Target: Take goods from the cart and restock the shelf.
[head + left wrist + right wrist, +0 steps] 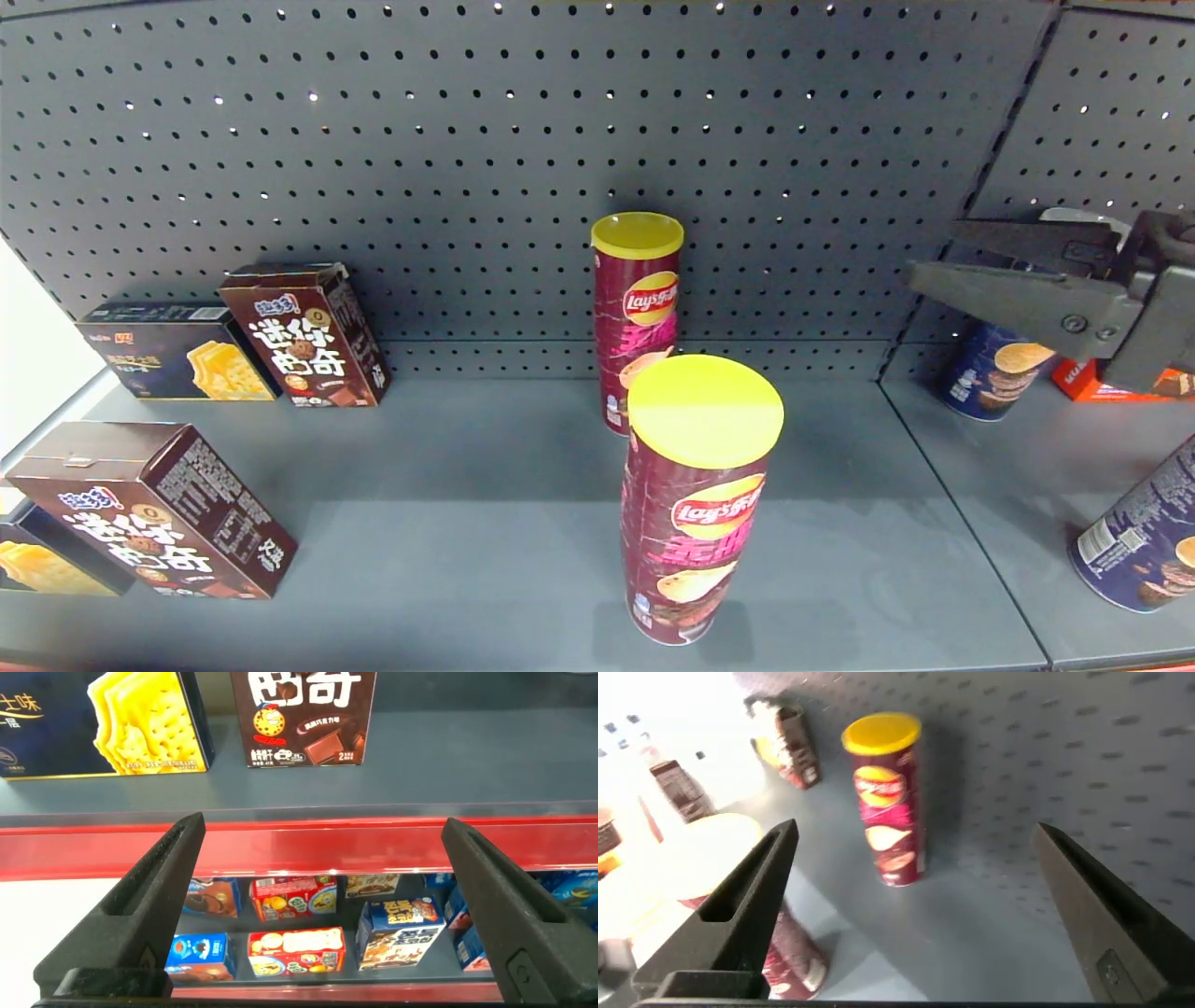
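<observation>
Chip cans stand upright on the grey shelf (448, 523): the front can (695, 523) near its edge, the rear can (637, 317) close behind it by the pegboard (467, 140). The right gripper (938, 252) hangs wide open and empty, off to their right. The left gripper (324, 823), also spread wide and empty, faces the red shelf rail (318, 849) below two biscuit boxes (304, 714)

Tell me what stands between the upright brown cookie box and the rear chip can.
Nothing: in the head view the stretch from the brown cookie box to the rear chip can is bare grey shelf.
</observation>
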